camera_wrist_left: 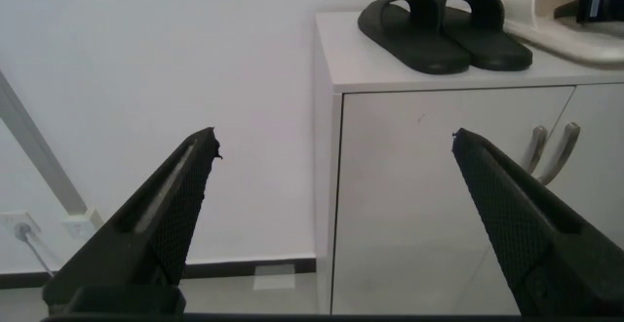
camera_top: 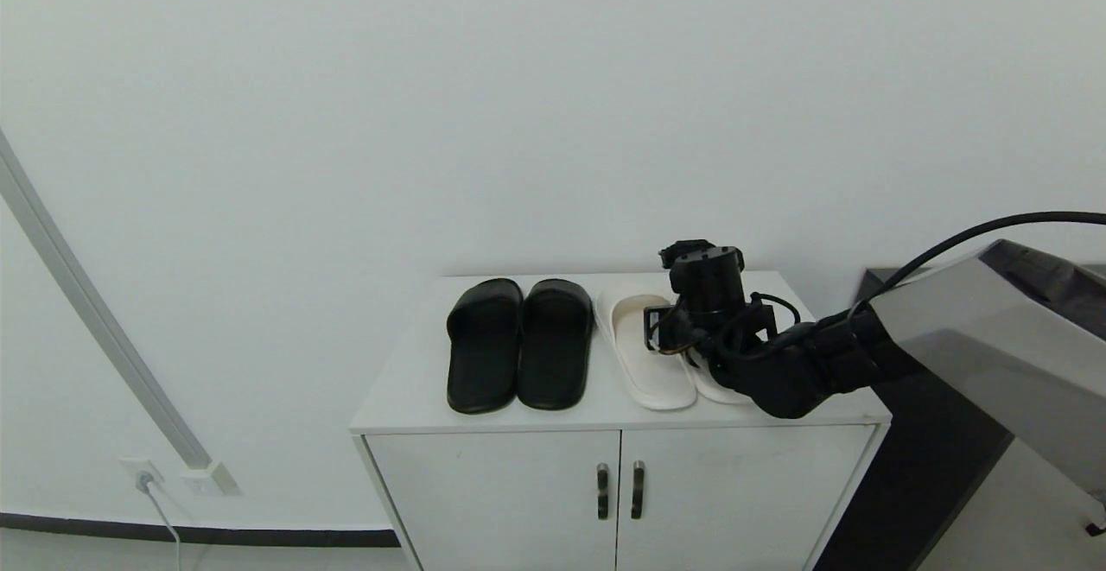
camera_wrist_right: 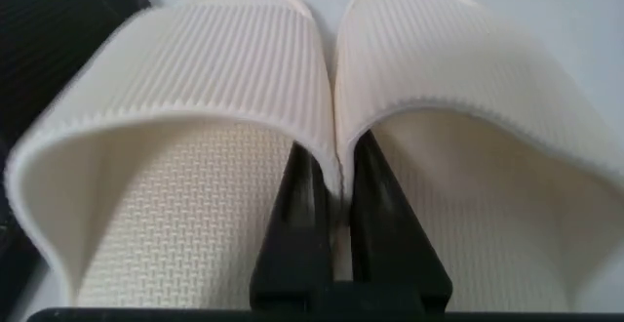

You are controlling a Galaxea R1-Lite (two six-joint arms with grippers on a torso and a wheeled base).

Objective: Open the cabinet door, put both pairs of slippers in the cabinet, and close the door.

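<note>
— Right pincer (camera_wrist_right: 331, 161) pinches the white slippers (camera_wrist_right: 244, 78) by their touching inner strap walls, atop the cabinet (camera_top: 484, 485). Left pincer (camera_wrist_left: 333, 135) hangs spread beside it.
— Light, soft foam, I judge. The straps flex, so grip deep. Doors (camera_top: 553, 510) look shut.

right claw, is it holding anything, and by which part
The right claw pinches the white slippers together by the adjoining inner edges of their straps. The left claw is open and holds nothing.
</note>
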